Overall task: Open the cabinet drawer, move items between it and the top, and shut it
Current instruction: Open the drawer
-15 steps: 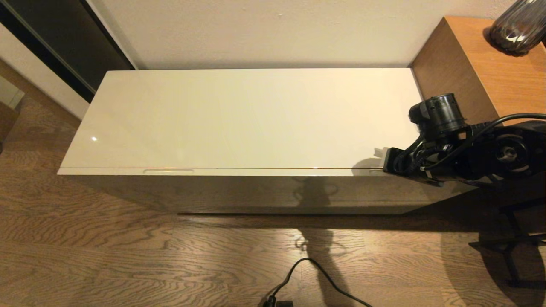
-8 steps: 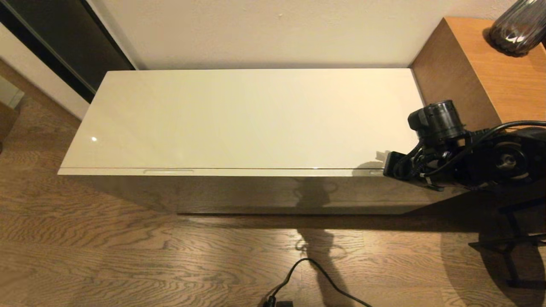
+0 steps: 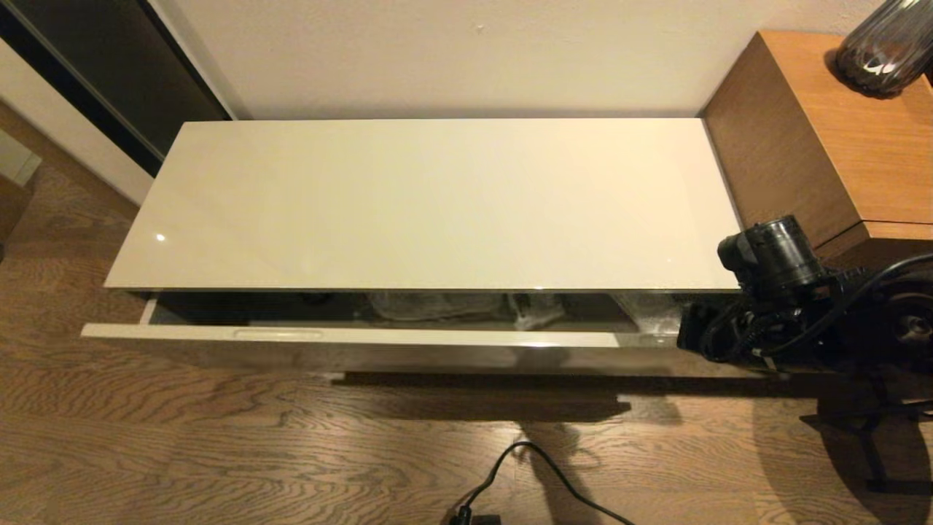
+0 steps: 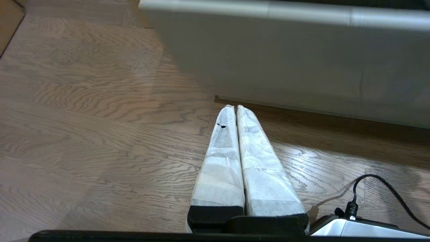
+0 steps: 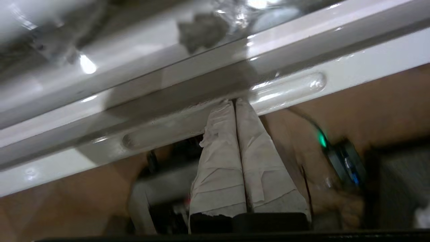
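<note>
Standing partly open, the cabinet drawer point(image 3: 350, 337) holds clear plastic bag point(image 3: 437, 306); right fingers point(image 5: 235, 104) pressed closed at its handle slot point(image 5: 285, 90).

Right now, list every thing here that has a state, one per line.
cabinet drawer: partly open
top: bare
clear plastic bag: lying inside the drawer
right gripper: shut, fingertips at the drawer's handle slot
left gripper: shut, parked over the floor
</note>
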You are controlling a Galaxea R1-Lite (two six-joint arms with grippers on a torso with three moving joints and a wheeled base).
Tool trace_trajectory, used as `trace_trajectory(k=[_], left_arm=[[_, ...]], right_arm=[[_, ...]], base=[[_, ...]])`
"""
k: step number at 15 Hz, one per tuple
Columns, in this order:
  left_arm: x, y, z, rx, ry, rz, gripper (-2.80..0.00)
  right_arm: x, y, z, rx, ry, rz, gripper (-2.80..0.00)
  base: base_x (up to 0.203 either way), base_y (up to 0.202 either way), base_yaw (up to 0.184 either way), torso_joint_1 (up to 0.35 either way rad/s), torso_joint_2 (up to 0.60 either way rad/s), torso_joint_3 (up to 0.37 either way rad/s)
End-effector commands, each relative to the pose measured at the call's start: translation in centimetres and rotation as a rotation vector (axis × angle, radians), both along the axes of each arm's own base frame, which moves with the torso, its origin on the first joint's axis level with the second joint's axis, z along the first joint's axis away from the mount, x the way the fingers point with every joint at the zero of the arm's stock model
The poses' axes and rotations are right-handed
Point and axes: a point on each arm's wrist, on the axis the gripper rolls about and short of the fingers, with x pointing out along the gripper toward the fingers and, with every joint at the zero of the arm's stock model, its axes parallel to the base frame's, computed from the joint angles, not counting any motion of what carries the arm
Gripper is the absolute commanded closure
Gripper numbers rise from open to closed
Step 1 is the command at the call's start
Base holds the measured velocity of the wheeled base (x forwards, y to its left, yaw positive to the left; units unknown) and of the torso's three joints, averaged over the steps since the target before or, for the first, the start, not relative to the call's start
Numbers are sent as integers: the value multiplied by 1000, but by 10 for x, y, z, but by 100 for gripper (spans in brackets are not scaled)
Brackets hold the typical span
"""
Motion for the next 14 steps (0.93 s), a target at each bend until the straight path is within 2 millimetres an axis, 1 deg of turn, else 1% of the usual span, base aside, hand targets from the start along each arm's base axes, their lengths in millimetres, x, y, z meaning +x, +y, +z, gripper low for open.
trace_trajectory(k=[1,2,4,7,10,12,14], left_arm=[[-3,-1,-2,7,-35,1,0],[-3,-1,-2,7,-35,1,0],[-3,-1,-2,7,-35,1,0],[-3,0,-2,7,-35,2,0],[-3,-1,-2,7,-35,1,0],[-3,-1,-2,7,-35,1,0],[-3,-1,-2,7,-35,1,0]], right_arm=[[-16,-4,4,16,-18,2,0],[-26,-5,5,20,-16,8,0],[-53,-9,10,30,-29,29,0],[-85,-18,25,45,-83,44,0],[-116,-29,38,39,-43,62,0],[-117,-29,39,37,-40,60,0],[-114,-28,32,25,-8,56,0]], base=[[0,0,0,0,0,0],[0,0,0,0,0,0],[0,0,0,0,0,0],[0,0,0,0,0,0],[0,0,0,0,0,0],[0,0,0,0,0,0],[0,0,0,0,0,0]])
